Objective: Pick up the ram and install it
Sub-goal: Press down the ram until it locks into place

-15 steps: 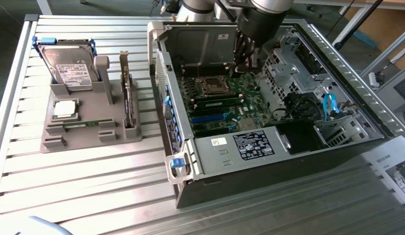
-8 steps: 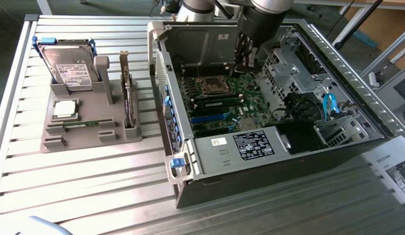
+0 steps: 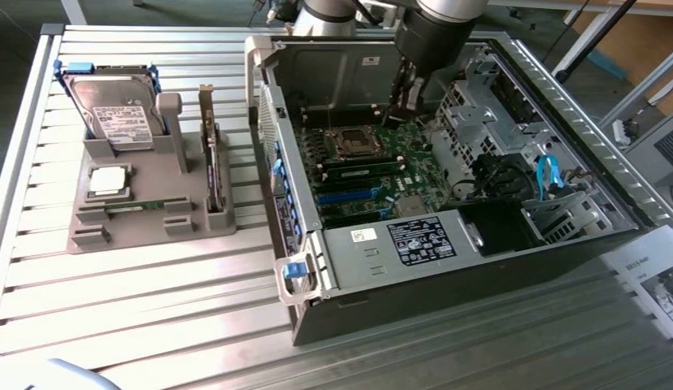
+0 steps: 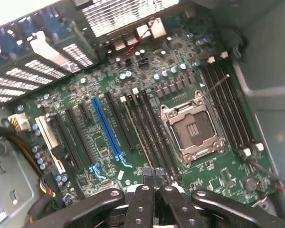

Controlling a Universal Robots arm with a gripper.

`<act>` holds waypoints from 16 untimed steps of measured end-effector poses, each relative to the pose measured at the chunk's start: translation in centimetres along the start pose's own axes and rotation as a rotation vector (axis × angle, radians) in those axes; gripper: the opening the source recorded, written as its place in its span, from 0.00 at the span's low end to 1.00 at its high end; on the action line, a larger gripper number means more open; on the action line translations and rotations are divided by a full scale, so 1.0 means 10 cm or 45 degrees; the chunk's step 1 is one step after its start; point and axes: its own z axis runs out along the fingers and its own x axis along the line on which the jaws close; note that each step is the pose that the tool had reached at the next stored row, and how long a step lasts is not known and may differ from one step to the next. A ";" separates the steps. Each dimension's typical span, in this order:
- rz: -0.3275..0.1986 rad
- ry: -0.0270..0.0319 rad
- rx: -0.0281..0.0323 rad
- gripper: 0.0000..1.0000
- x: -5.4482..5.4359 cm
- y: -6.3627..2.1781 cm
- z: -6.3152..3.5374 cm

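Two black fingers of the end effector (image 4: 154, 175) are pressed flat together, closed, with the tips down over the near end of a bank of long black memory slots (image 4: 147, 137) on the green motherboard (image 4: 85, 95).

- The ram (image 4: 137, 130): a thin pale-edged strip seen edge-on, lying along one slot of that bank. It runs straight away from the fingertips, its near end right at them. Cannot tell whether the tips touch it.
- Just to one side of the tips is the processor socket (image 4: 192, 128), a square metal frame with its contact field exposed.
- On the other side of the tips, a little farther off, is a long blue expansion slot (image 4: 107, 128), parallel to the memory slots, with black slots beyond it.
- Past the socket from the end effector is a second bank of black memory slots (image 4: 228, 109) with white latches at the ends.

In the exterior view the arm (image 3: 434, 32) reaches down from above into the open computer case (image 3: 456, 276), which lies on its side on a ribbed metal surface (image 3: 152, 325).

- Inside the case, away from the end effector: a power supply (image 3: 423, 240) with a label, and a blue cable (image 3: 548, 175) by the drive bays.

Well apart from the end effector, outside the case toward the exterior view's left, stands a gray holder (image 3: 131, 227) on the surface.

- It carries a hard drive (image 3: 118, 114) standing upright.
- A square silver processor chip (image 3: 109, 181) lies flat on it.
- A larger card (image 3: 214, 162) stands on edge on the side nearest the case.
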 end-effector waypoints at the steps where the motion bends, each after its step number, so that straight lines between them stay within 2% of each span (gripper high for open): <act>1: 0.021 -0.0001 0.0007 0.10 0.00 0.000 0.000; 16: 0.334 -0.0025 0.0102 0.10 0.00 0.000 0.002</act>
